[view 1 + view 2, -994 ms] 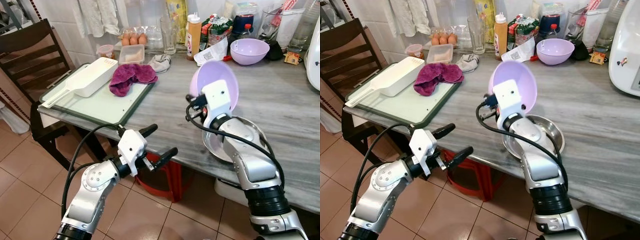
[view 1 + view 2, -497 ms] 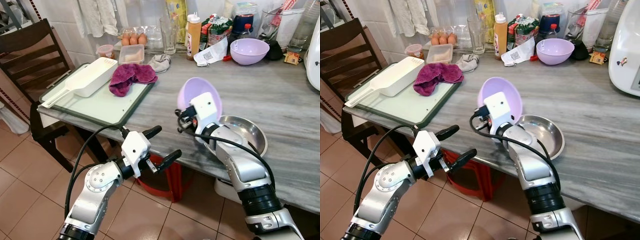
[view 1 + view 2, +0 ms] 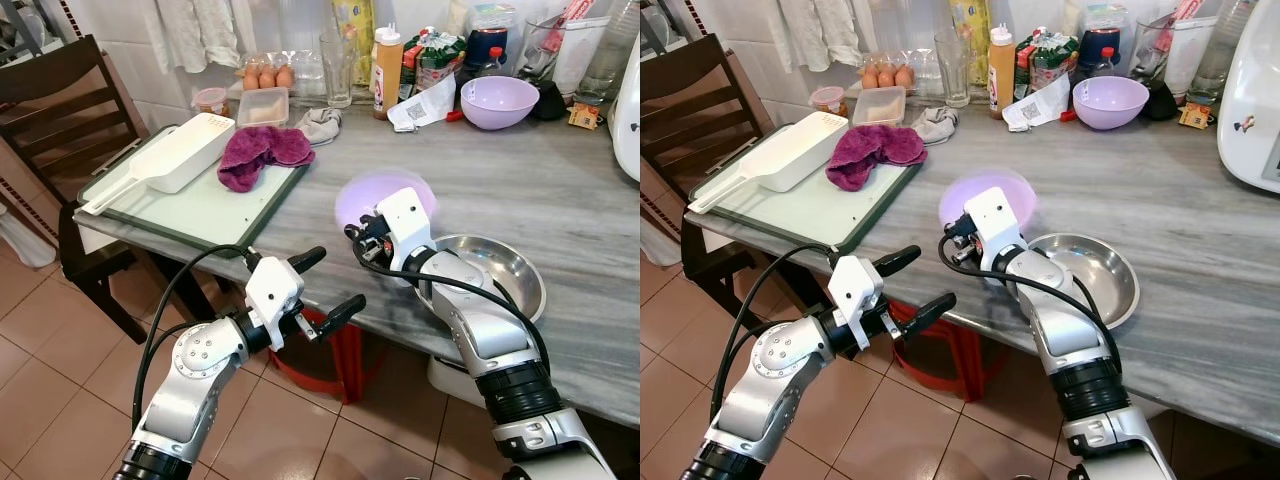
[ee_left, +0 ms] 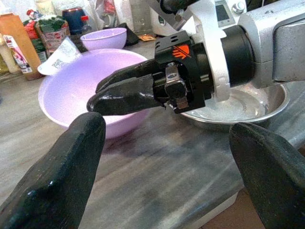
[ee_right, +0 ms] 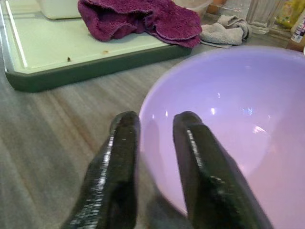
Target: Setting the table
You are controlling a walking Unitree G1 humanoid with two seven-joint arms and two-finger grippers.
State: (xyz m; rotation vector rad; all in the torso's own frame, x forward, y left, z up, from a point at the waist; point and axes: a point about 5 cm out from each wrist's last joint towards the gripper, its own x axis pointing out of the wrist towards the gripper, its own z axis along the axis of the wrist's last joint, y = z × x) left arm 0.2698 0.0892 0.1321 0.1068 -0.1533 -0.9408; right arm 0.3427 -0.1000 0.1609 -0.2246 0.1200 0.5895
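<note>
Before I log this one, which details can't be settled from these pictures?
- Purple bowl at the right gripper: motion-blurred in both eye views.
- Steel bowl: near side covered by the right arm in the eye views.
- White appliance: cut off by the frame edge.
- Bottle labels at the back: too small to read.

Grey marble counter (image 3: 560,180), terracotta floor tiles (image 3: 60,370)

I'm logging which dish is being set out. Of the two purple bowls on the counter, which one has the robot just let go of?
The near purple bowl, beside the steel dish: the right end effector is open around its rim. The far purple bowl sits untouched among the bottles.
</note>
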